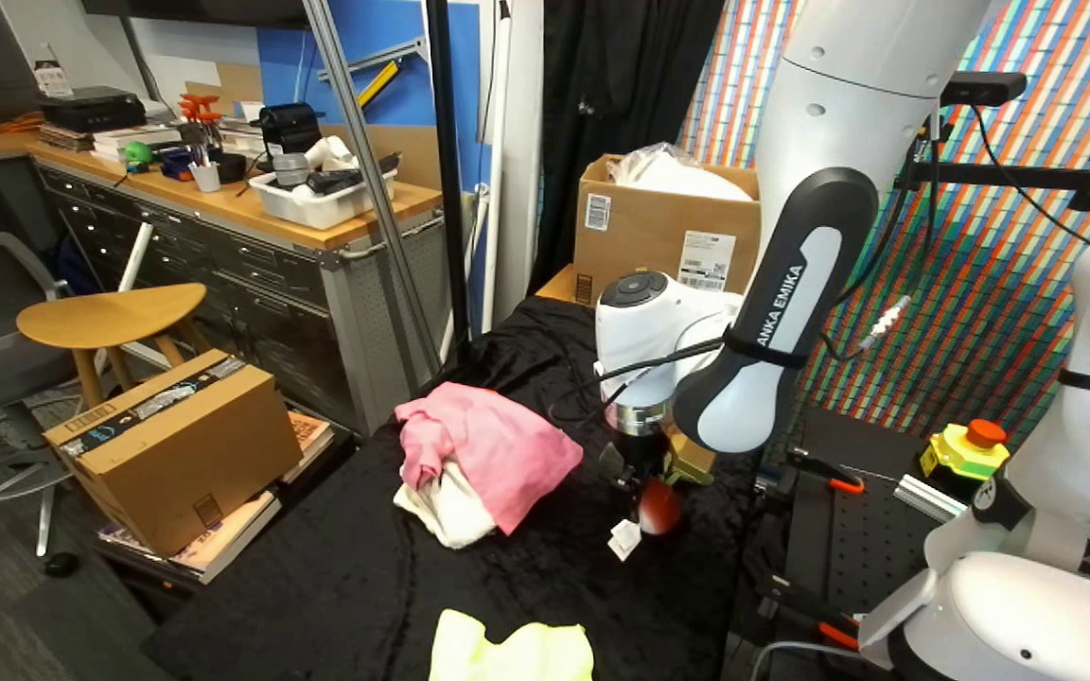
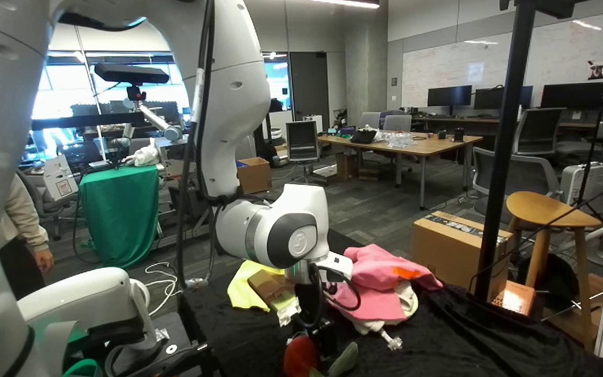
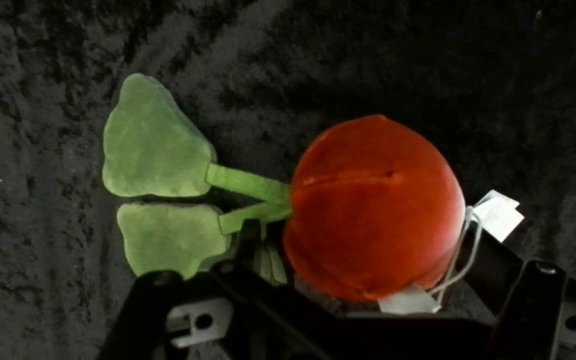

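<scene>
A red plush radish (image 3: 373, 200) with green leaves (image 3: 155, 145) lies on black cloth, below my gripper (image 3: 368, 250) in the wrist view. My jaws stand wide apart, one finger near the leaf stems and one near the white tag (image 3: 499, 216). Whether either finger touches the plush I cannot tell. In both exterior views the gripper (image 1: 640, 478) points down at the radish (image 1: 660, 509), largely masked by the wrist and cables. A pink cloth (image 1: 507, 449) over something cream-coloured lies beside it. Close by are a brown and yellow packet (image 2: 272, 289) and a yellow cloth (image 1: 517, 653).
Black cloth (image 1: 318, 615) covers the table. A large cardboard box (image 1: 663, 227) stands at its far end, and a dark post (image 2: 505, 141) rises alongside. White robot parts (image 1: 1046, 605) and an emergency stop button (image 1: 985, 433) are beside the table. Another box (image 1: 185, 454) sits off its edge.
</scene>
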